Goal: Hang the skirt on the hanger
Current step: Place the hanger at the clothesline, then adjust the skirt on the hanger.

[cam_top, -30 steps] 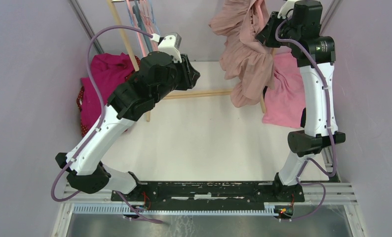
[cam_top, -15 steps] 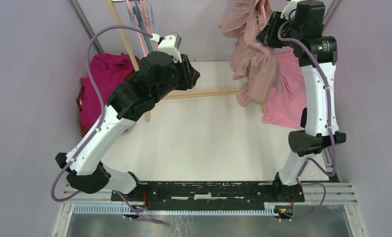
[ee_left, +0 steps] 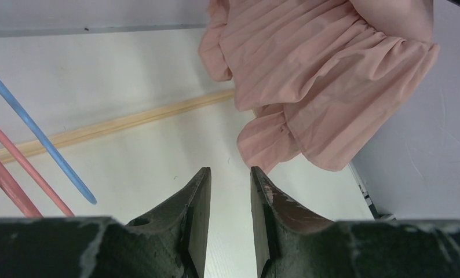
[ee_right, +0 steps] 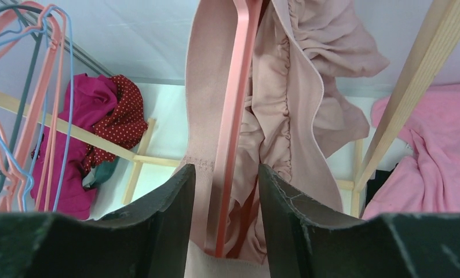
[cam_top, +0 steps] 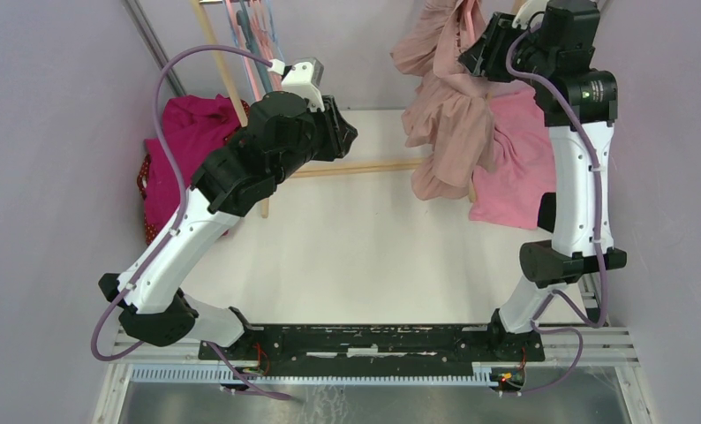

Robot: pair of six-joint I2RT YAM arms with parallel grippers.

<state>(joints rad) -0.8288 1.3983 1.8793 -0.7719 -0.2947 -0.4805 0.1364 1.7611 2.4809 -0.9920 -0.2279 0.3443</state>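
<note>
Well, my right claw [ee_right: 225, 174] stands released up at one o'clock, jaws apart on either side of the pink hanger [ee_right: 234, 116] without pinching it. The skirt [cam_top: 448, 115] appears draped over that hanger, waistband bunched around the bar and hem drooping toward the table [cam_top: 347, 247]. My left claw [ee_left: 230, 174] hovers near the middle, jaws slightly parted and grasping nothing. I judge this the letting-go step, with the hanging nearly done. Next I should back my right claw straight off without snagging fabric, then check that the skirt sits evenly and won't slide.
</note>
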